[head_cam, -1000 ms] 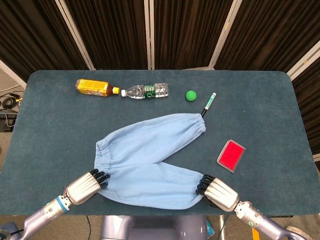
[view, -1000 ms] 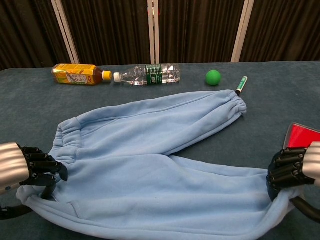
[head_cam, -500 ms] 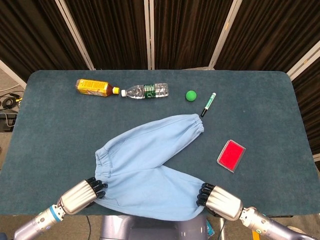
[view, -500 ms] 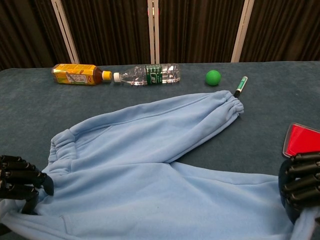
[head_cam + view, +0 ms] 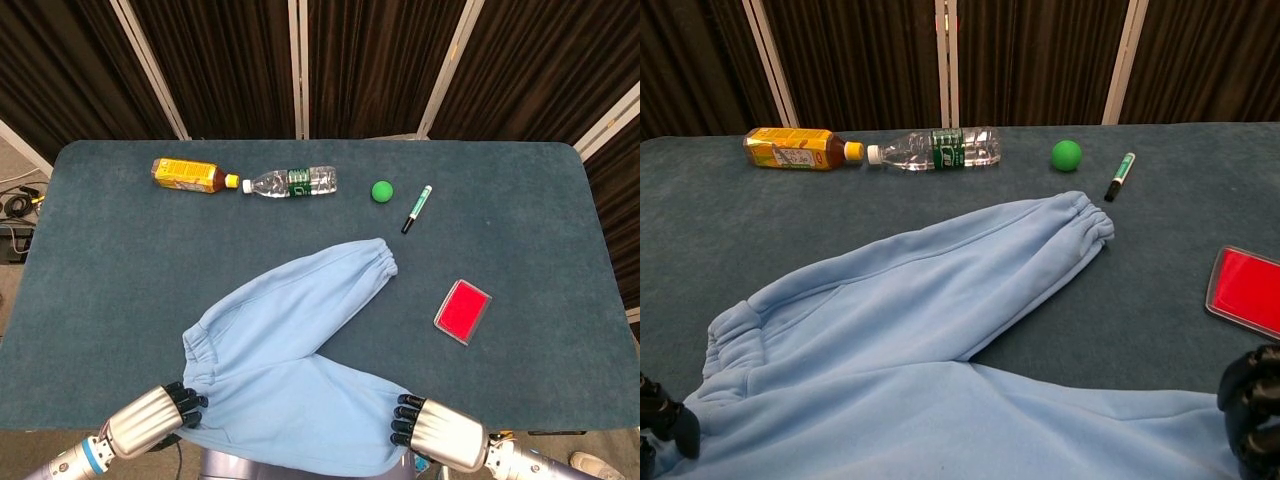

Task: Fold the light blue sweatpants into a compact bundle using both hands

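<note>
The light blue sweatpants (image 5: 295,360) (image 5: 920,340) lie spread in a V, hanging partly over the table's near edge. One leg runs up to a cuff (image 5: 375,255) (image 5: 1080,215) near the marker. My left hand (image 5: 150,420) (image 5: 660,428) grips the waistband corner at the near left edge. My right hand (image 5: 435,442) (image 5: 1252,410) grips the other leg's cuff end at the near right edge. Both hands are curled closed on the cloth and sit at the frame's bottom.
At the back of the dark teal table (image 5: 120,270) lie an orange drink bottle (image 5: 187,175), a clear water bottle (image 5: 293,182), a green ball (image 5: 382,191) and a green marker (image 5: 416,208). A red case (image 5: 462,311) lies right of the pants.
Both hands have pulled back toward the table's near edge, dragging the sweatpants with them. The far cuff has slid away from the marker, and the near part now overhangs the edge.
</note>
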Controlling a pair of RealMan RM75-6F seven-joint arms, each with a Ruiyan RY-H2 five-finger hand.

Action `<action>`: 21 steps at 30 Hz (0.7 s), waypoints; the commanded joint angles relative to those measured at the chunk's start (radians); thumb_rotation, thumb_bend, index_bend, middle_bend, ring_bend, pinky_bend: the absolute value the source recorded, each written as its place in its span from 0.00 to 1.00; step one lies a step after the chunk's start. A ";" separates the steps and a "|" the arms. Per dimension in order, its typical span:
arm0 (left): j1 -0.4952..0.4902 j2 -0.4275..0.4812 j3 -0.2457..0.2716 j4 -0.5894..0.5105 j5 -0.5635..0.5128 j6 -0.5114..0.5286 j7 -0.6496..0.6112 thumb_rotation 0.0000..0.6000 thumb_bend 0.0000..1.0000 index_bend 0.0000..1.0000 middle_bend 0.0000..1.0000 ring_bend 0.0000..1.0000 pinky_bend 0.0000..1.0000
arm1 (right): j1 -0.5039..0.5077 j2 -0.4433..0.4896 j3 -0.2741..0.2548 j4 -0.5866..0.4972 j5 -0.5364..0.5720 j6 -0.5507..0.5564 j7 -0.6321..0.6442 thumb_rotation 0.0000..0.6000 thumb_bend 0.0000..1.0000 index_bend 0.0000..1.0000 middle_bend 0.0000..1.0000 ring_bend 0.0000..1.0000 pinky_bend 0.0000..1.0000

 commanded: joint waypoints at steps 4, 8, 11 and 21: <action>0.008 0.016 0.021 -0.005 0.018 0.013 -0.030 1.00 0.38 0.58 0.30 0.34 0.41 | -0.005 0.025 -0.018 -0.028 -0.031 0.004 -0.020 1.00 0.64 0.57 0.51 0.38 0.31; 0.010 0.019 0.027 -0.007 0.025 0.015 -0.048 1.00 0.38 0.58 0.31 0.34 0.41 | -0.008 0.033 -0.021 -0.029 -0.041 0.008 -0.020 1.00 0.64 0.57 0.51 0.38 0.31; 0.010 0.019 0.028 -0.008 0.026 0.012 -0.056 1.00 0.38 0.58 0.30 0.34 0.41 | -0.010 0.033 -0.021 -0.026 -0.042 0.009 -0.017 1.00 0.64 0.57 0.51 0.38 0.31; 0.008 0.014 -0.023 -0.025 -0.027 0.008 -0.074 1.00 0.38 0.58 0.30 0.34 0.41 | -0.013 0.027 0.012 -0.020 0.004 0.008 0.009 1.00 0.64 0.57 0.51 0.38 0.31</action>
